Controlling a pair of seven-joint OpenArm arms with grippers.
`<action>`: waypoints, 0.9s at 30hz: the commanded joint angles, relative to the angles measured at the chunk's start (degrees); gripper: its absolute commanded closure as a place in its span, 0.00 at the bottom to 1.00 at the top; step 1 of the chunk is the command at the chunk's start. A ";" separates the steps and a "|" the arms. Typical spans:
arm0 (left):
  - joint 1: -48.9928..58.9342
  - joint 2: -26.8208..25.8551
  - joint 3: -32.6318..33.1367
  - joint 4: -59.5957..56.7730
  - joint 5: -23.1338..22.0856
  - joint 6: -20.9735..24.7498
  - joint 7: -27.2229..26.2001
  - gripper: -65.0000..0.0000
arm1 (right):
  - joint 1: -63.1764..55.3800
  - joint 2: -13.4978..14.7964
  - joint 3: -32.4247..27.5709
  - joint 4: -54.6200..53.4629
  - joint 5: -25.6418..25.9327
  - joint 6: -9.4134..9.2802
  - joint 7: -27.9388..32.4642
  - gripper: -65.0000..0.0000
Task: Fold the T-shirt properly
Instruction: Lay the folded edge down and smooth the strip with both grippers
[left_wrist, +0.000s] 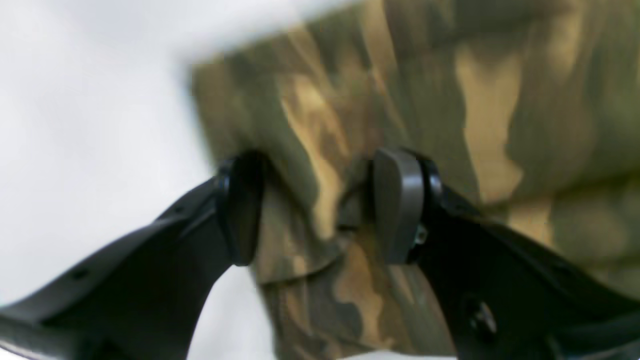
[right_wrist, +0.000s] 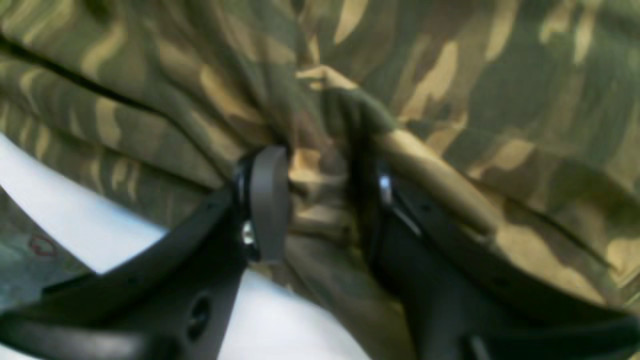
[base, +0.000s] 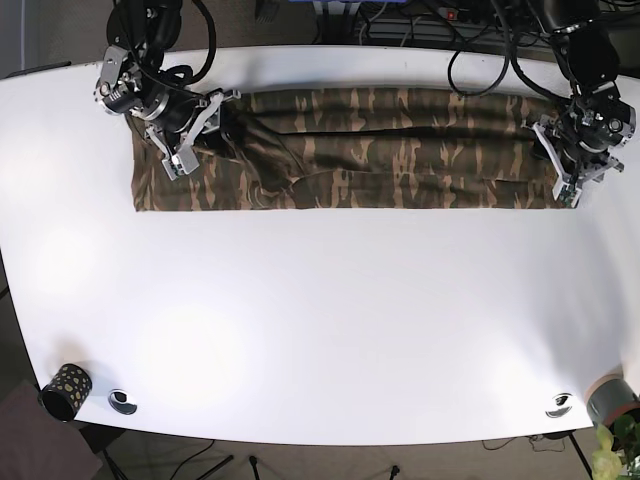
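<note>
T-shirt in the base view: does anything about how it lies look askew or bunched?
Yes. The T-shirt lies as a long flat band, but near the right claw the cloth is bunched into diagonal wrinkles, breaking the straight fold. The left claw end looks flatter. Both wrist views are blurred.

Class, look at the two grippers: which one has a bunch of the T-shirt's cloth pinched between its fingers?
The right gripper: T-shirt cloth is bunched tight between its fingers. The left gripper stands wider, its fingers astride a corner fold.
</note>
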 joint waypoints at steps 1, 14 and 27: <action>-0.99 -1.14 -0.21 -1.39 -0.51 0.14 -1.35 0.51 | 1.38 1.51 0.09 -1.27 -0.71 -0.14 -0.73 0.65; -7.06 -1.14 -1.53 -5.79 -1.83 0.14 -5.21 0.50 | 12.55 3.62 -0.26 -7.60 -0.54 -0.14 -0.82 0.59; -8.99 -0.97 -18.67 -4.12 -18.01 0.14 6.92 0.24 | 12.19 4.23 -0.17 -6.02 -0.36 -0.14 -0.82 0.59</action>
